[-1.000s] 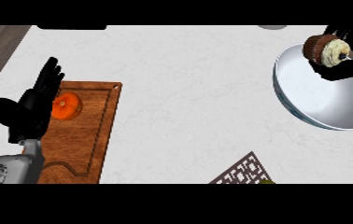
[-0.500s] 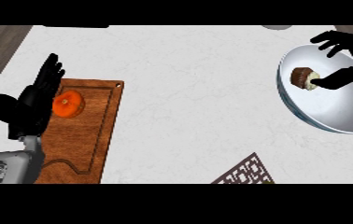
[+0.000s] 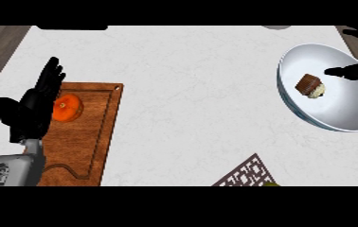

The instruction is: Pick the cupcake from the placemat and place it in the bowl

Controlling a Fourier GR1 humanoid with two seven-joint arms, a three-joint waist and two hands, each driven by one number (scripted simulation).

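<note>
Cupcake (image 3: 309, 85) lies tipped on its side inside the bowl (image 3: 334, 115), well off the lattice-cut placemat (image 3: 246, 175). Brown ribbed base, pale frosting: probably light, soft and crumbly. Frosting would smear, so any hold belongs on the base's sides. Bowl is round, smooth, glossy grey-white, likely slick. Right hand (image 3: 344, 72) shows only as a dark sliver just beside the cupcake; open or closed, cannot tell. Left hand (image 3: 36, 105) rests at the left, fingers straight, holding nothing, over a grooved wooden board (image 3: 84, 136) bearing an orange fruit (image 3: 67, 108).
</note>
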